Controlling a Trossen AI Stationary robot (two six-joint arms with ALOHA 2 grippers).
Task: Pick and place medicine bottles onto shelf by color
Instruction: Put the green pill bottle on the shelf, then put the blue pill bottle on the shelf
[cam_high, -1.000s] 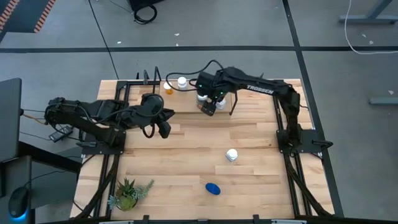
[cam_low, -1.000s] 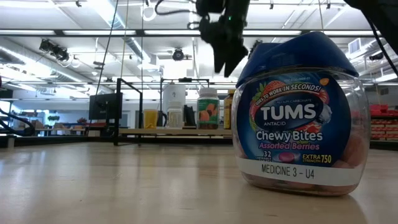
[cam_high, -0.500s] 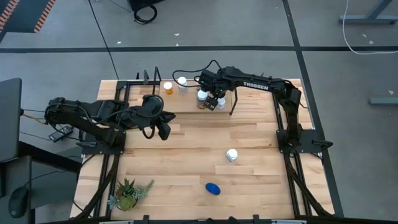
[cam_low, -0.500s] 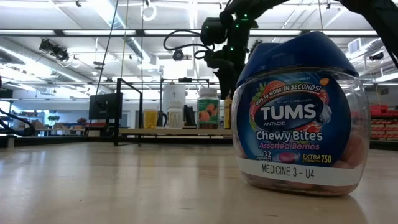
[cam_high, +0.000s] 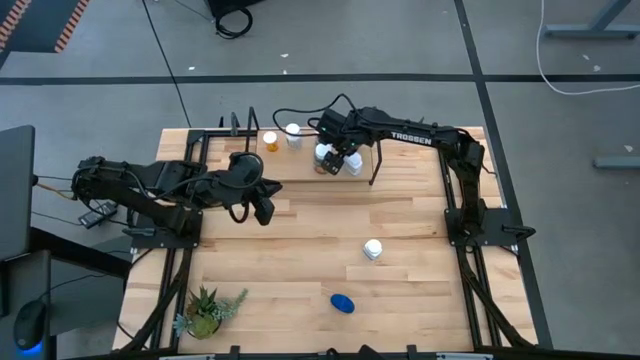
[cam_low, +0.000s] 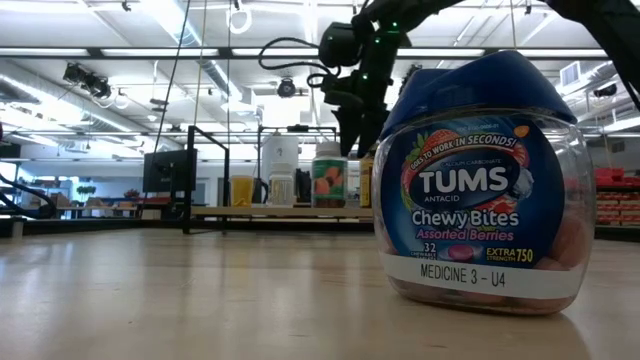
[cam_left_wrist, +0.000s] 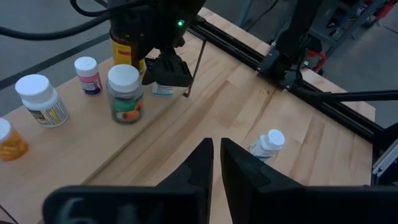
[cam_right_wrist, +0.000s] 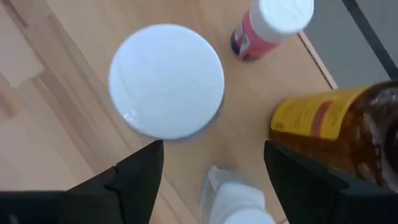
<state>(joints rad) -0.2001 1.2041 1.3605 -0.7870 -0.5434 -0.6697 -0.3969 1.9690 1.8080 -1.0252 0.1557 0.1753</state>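
From above, several medicine bottles (cam_high: 293, 133) stand on the shelf (cam_high: 300, 168) at upper centre, while a white bottle (cam_high: 373, 249) and blue bottle (cam_high: 342, 302) wait on the bench (cam_high: 300, 250) lower down, so the sorting looks partly done. The right gripper (cam_high: 343, 160) hangs over the shelf, jaws spread; the left gripper (cam_high: 264, 208), jaws pressed together, idles at centre left. In the right wrist view a white-capped bottle (cam_right_wrist: 166, 81) sits in the upper middle, just ahead of the open jaws and untouched.

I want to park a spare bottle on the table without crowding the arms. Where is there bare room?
Free: the wooden tabletop between the shut left gripper, the lone white-capped bottle and the small green potted plant; also right of the blue-capped bottle. Crowded: the low wood shelf at the far edge, where the open right gripper hangs among bottles.
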